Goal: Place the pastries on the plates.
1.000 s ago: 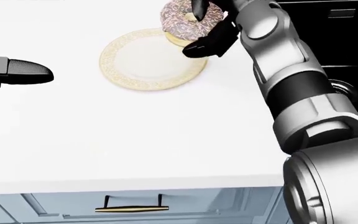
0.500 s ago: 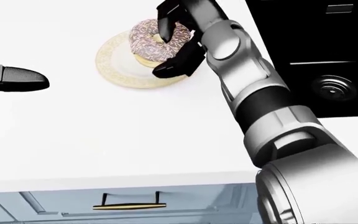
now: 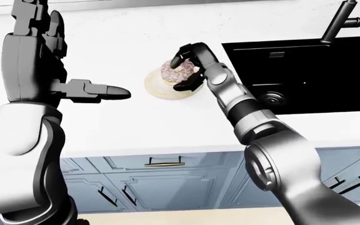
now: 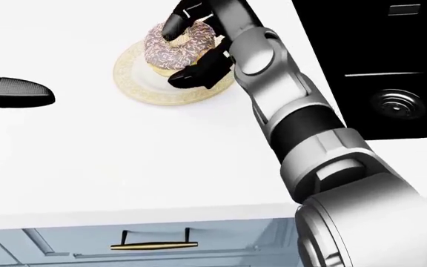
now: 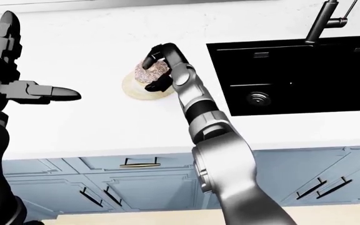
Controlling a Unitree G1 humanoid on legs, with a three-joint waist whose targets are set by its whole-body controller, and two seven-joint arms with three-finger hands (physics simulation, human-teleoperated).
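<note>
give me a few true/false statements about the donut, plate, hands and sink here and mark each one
1. The right hand is closed round the donut. True.
2. The donut is over the plate. True.
3. The left hand holds a second pastry. False: it is empty, with fingers out, at the view's left of the plate.
4. The plate sits in the sink. False: it is on the white counter, left of the sink in the views.
5. The sink is black with a tap above it. True.
6. The donut is plain and unglazed. False: it has dark icing with sprinkles.
</note>
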